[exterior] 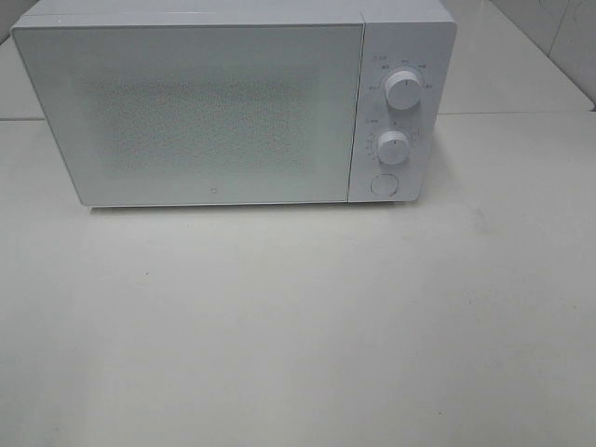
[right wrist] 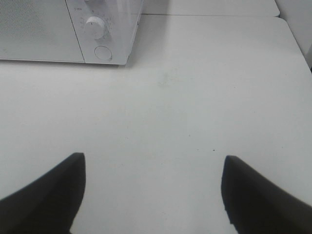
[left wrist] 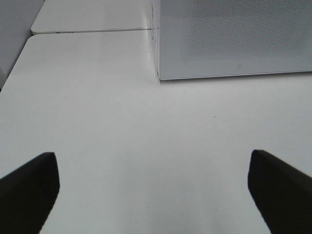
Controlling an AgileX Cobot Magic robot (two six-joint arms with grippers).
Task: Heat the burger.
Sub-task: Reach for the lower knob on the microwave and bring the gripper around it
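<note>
A white microwave [exterior: 233,102] stands at the back of the white table [exterior: 298,326] with its door shut. It has two round knobs [exterior: 403,91] and a round button [exterior: 383,184] on its right panel. The burger is out of view in every frame. My left gripper [left wrist: 153,187] hangs open over bare table in front of the microwave's left corner [left wrist: 234,39], nothing between its dark fingers [left wrist: 29,187]. My right gripper [right wrist: 153,190] is also open and empty, in front of the microwave's knob side [right wrist: 97,29]. Neither arm shows in the high view.
The table surface [left wrist: 122,122] stretches out in front of the microwave. A second white tabletop [left wrist: 87,19] adjoins behind, with a seam between them. A tiled wall [exterior: 559,37] rises at the back right.
</note>
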